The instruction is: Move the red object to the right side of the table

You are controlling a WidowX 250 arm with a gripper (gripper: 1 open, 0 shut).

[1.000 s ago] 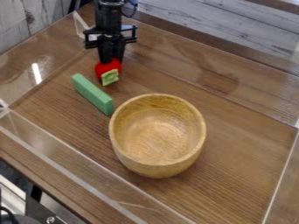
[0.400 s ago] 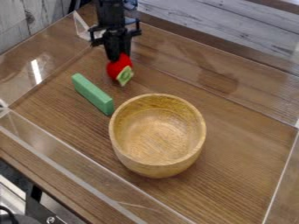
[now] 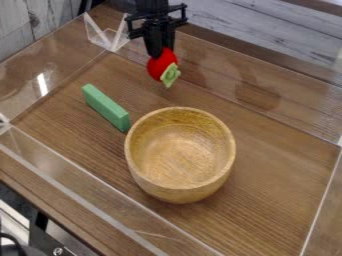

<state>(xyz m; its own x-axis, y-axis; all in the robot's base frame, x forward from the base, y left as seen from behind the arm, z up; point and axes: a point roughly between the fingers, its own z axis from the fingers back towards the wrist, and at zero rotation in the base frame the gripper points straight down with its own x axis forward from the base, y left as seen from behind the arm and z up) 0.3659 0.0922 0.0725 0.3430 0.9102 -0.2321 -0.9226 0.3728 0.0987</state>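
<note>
The red object, a small strawberry-like toy with a green leafy bit, hangs above the brown wood-grain table near its far edge. My black gripper points down from above and is shut on the toy's top. The toy sits clear of the tabletop, above and behind the wooden bowl.
A wooden bowl stands in the middle of the table. A green rectangular block lies left of it. Low clear acrylic walls edge the table, with a clear stand at the far left corner.
My gripper has lifted the red object off the table beside the green block and carried it to the right, along the far side.
</note>
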